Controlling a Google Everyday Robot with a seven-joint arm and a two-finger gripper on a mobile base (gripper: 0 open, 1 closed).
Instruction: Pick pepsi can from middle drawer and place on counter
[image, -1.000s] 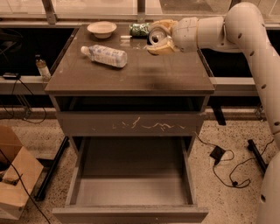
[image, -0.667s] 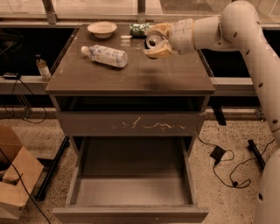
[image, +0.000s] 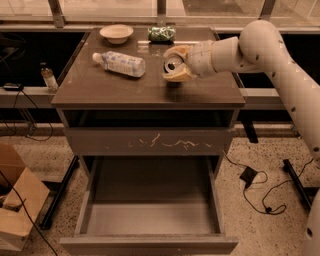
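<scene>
We see the pale two-finger hand (image: 175, 63) pinching the small dark blue metal pepsi can (image: 171, 64) just above the right part of the glossy grey-brown table (image: 100, 90). The can's long axis is tilted, with the silver lid toward us. We judge it only needs letting go.

My white arm (image: 270, 55) comes in from the right edge, elbow bent high, forearm running leftward. At its wrist my gripper (image: 176, 66) points left, tan fingers (image: 179, 76) clamped around the pepsi can (image: 172, 63), low over the counter (image: 125, 90).
</scene>
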